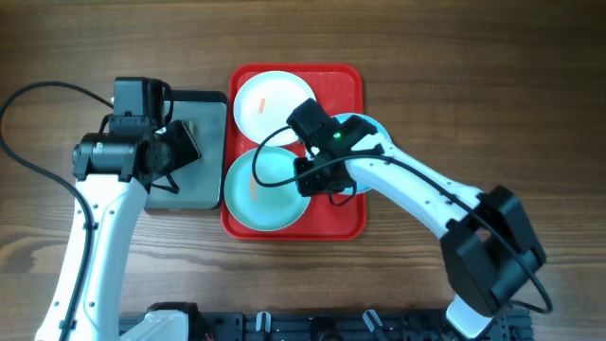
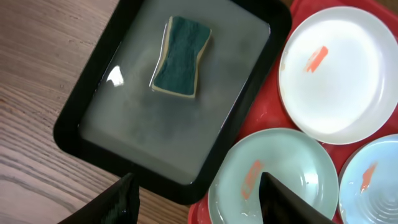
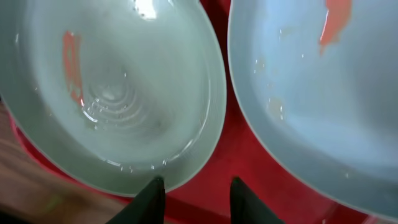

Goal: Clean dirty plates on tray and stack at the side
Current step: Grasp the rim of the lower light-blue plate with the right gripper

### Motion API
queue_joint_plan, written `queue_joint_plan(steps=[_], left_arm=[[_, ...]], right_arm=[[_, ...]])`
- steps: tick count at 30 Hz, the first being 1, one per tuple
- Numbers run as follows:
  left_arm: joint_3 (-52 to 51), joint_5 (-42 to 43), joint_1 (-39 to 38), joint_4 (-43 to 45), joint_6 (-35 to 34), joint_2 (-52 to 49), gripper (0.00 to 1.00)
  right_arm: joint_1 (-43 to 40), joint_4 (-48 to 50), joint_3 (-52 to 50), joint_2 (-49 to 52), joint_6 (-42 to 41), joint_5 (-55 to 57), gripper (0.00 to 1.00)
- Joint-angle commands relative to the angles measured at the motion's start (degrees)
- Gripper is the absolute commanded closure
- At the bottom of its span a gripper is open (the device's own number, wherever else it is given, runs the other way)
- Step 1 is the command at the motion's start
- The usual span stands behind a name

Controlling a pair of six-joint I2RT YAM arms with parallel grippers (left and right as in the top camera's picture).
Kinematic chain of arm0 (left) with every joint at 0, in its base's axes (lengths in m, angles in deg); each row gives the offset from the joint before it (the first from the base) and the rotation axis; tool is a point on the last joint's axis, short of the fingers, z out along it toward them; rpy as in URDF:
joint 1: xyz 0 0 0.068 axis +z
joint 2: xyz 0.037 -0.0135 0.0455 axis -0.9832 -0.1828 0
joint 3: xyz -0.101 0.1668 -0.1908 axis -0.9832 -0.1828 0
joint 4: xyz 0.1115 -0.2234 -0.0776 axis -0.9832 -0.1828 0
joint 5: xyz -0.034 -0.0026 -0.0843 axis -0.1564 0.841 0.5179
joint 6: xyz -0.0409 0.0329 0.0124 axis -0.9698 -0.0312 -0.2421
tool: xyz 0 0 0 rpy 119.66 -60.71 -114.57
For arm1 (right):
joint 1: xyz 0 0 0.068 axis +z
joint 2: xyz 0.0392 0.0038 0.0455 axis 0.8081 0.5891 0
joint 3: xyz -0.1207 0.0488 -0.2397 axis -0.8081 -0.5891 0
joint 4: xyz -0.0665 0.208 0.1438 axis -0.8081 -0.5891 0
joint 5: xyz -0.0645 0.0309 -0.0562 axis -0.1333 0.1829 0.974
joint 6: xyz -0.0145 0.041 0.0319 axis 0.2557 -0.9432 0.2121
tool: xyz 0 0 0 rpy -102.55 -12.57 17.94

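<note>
On the red tray (image 1: 346, 223) lie three dirty plates, each with an orange-red smear. The white plate (image 1: 273, 102) (image 2: 342, 81) is at the back. A light blue plate (image 1: 265, 194) (image 2: 292, 168) (image 3: 112, 93) is at the front left. A second light blue plate (image 1: 371, 125) (image 2: 376, 180) (image 3: 311, 99) is mostly under my right arm. My right gripper (image 1: 315, 173) (image 3: 199, 196) is open, low over the red strip between the two blue plates. Its left fingertip (image 3: 154, 190) is at the front-left plate's rim. My left gripper (image 1: 180, 152) (image 2: 199, 199) hangs open and empty above the grey tray.
A black-rimmed grey tray (image 1: 204, 194) (image 2: 124, 118) of cloudy water stands left of the red tray. A green sponge (image 2: 181, 57) lies in it. Bare wooden table (image 1: 492, 85) surrounds both trays.
</note>
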Motion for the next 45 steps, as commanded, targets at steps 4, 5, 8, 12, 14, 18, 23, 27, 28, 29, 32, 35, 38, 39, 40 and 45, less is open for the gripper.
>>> queue_joint_plan(steps=[4, 5, 8, 12, 14, 18, 23, 27, 28, 29, 32, 35, 38, 39, 40, 45], left_arm=[[0.83, -1.20, 0.48, -0.98, -0.72, -0.26, 0.43], [0.83, -1.20, 0.48, -0.79, -0.72, -0.26, 0.43], [0.83, -1.20, 0.48, -0.55, -0.72, -0.31, 0.44], [0.61, -1.20, 0.48, -0.52, -0.72, -0.35, 0.44], [0.61, -1.20, 0.48, -0.57, -0.72, -0.44, 0.45], [0.61, -1.20, 0.48, -0.61, -0.72, -0.44, 0.45], [0.61, -1.20, 0.48, -0.59, -0.72, -0.98, 0.45], [0.61, -1.20, 0.48, -0.61, -0.72, -1.77, 0.45], [0.61, -1.20, 0.48, -0.61, -0.70, -1.97, 0.45], [0.61, -1.20, 0.48, -0.61, -0.70, -2.43, 0.46], [0.61, -1.62, 0.48, -0.59, -0.72, -3.32, 0.47], [0.61, -3.39, 0.48, -0.57, -0.76, -3.54, 0.49], [0.61, -3.78, 0.48, -0.28, -0.76, -3.54, 0.48], [0.61, -3.82, 0.48, -0.24, -0.74, -3.54, 0.48], [0.61, -4.22, 0.48, -0.24, -0.76, -3.56, 0.48], [0.61, -6.60, 0.48, -0.22, -1.03, -3.65, 0.48]], right_arm=[[0.13, 2.45, -0.94, 2.80, -1.33, 1.38, 0.73], [0.13, 2.45, -0.94, 2.97, -1.40, 1.38, 0.75], [0.20, 2.60, -1.14, 3.32, -2.69, 1.44, 0.75], [0.20, 4.87, -2.49, 4.20, -2.91, 1.55, 0.75], [0.20, 6.47, -3.28, 4.26, -3.06, 1.57, 0.75], [0.17, 8.15, -4.39, 4.26, -4.37, 2.40, 0.75], [0.17, 8.35, -5.05, 4.26, -5.99, 5.55, 0.75], [0.17, 8.72, -5.05, 4.35, -7.13, 6.88, 0.75], [0.20, 8.87, -5.05, 4.35, -7.15, 6.88, 0.77], [0.20, 9.05, -5.07, 4.39, -7.26, 6.86, 0.81], [0.20, 9.14, -5.07, 4.61, -8.61, 6.88, 0.85], [0.20, 9.22, -5.09, 4.66, -8.61, 6.86, 0.85], [0.20, 9.53, -5.11, 4.68, -8.61, 6.86, 0.85], [0.22, 9.77, -5.11, 4.68, -8.61, 6.67, 0.85], [0.24, 10.25, -5.11, 4.68, -8.59, 6.40, 0.85], [1.53, 12.61, -6.40, 4.68, -9.18, 6.45, 0.84]])
